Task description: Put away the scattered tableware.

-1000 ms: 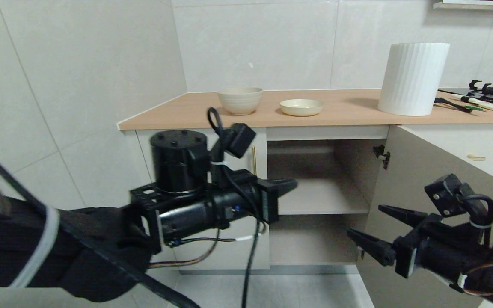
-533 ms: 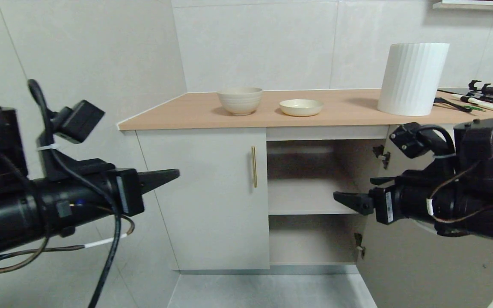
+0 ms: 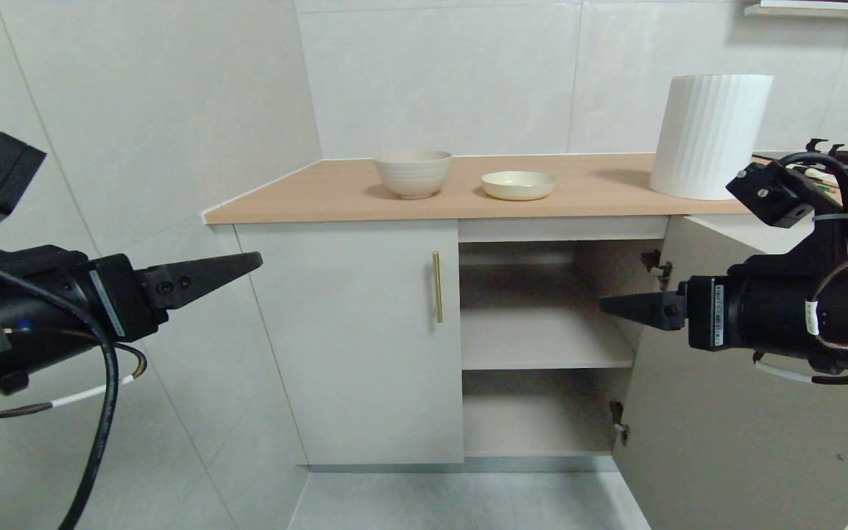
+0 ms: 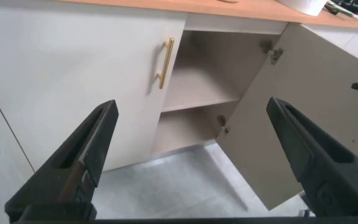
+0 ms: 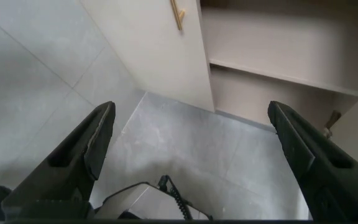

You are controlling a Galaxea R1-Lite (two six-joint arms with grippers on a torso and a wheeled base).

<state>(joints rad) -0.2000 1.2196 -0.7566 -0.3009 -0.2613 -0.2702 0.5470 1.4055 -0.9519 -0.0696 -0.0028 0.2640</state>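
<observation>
Head view: a ribbed beige bowl (image 3: 414, 174) and a shallow cream dish (image 3: 519, 185) stand near each other, not touching, on the wooden surface (image 3: 306, 195). Both sit toward its left end, the bowl left of the dish. A tall white ribbed container (image 3: 709, 136) stands well apart to their right. Below the surface, the left cabinet door (image 3: 358, 338) is closed and has a brass handle (image 3: 436, 287). The right cabinet door (image 3: 718, 427) is swung open, showing an inner shelf (image 3: 542, 342). The left tool (image 3: 247, 261) hangs in the air left of the cabinet and the right tool (image 3: 612, 306) hangs before the open compartment. Both are below the surface's level and hold nothing.

Left wrist view: the left tool (image 4: 191, 106) has its two fingers spread wide with nothing between them. Past them lie the closed door, the handle, the shelf and the open door.

Right wrist view: the right tool (image 5: 190, 109) is also spread wide and carries nothing. It hangs above the grey tiled floor (image 5: 185, 149), with the closed door's handle and the shelf beyond.
</observation>
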